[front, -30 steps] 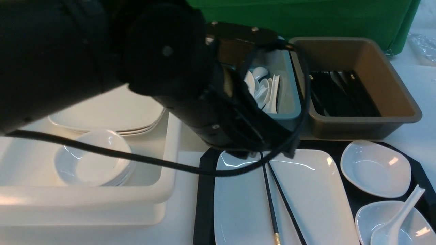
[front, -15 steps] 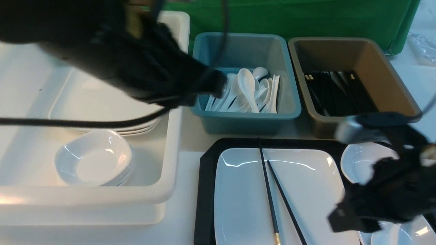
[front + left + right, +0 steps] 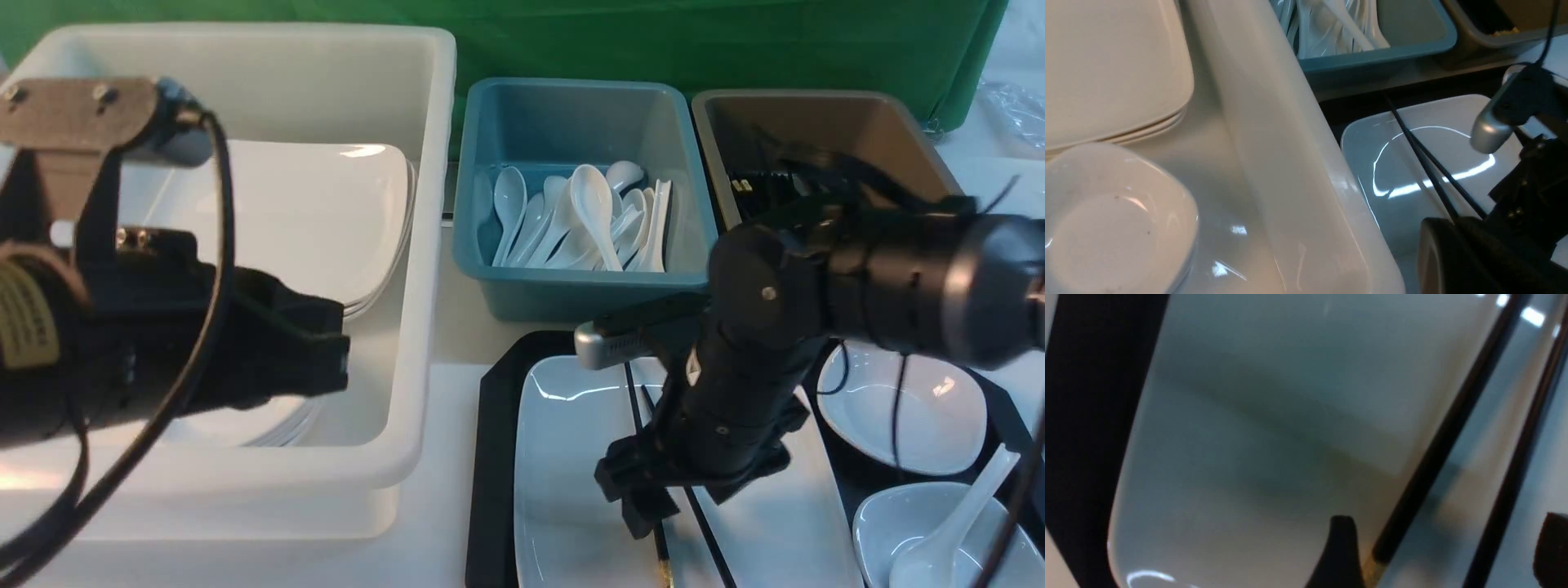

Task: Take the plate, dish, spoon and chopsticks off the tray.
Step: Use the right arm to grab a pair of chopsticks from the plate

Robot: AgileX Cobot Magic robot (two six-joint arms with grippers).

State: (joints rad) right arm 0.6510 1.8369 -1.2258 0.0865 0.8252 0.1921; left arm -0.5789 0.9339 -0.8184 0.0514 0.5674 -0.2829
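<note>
My right end effector (image 3: 1447, 549) points down with its fingers (image 3: 1341, 547) spread apart, straddling the chopsticks (image 3: 1437, 449) and gripping nothing. One fingertip sits just beside a gold band. The two black chopsticks lie in a narrow V on the large white plate (image 3: 1249, 437), which fills the left part of the black tray (image 3: 1081, 416). On the tray's right side are a small dish (image 3: 898, 408) and, nearer me, a second small dish (image 3: 890, 523) with the white spoon (image 3: 951, 531) resting in it. Beyond the tray stand a blue tub (image 3: 571, 302) of spoons and a brown tub (image 3: 816, 122). My left end effector (image 3: 318, 363) hovers over the white bin (image 3: 424, 245); its fingers are together, holding nothing.
</note>
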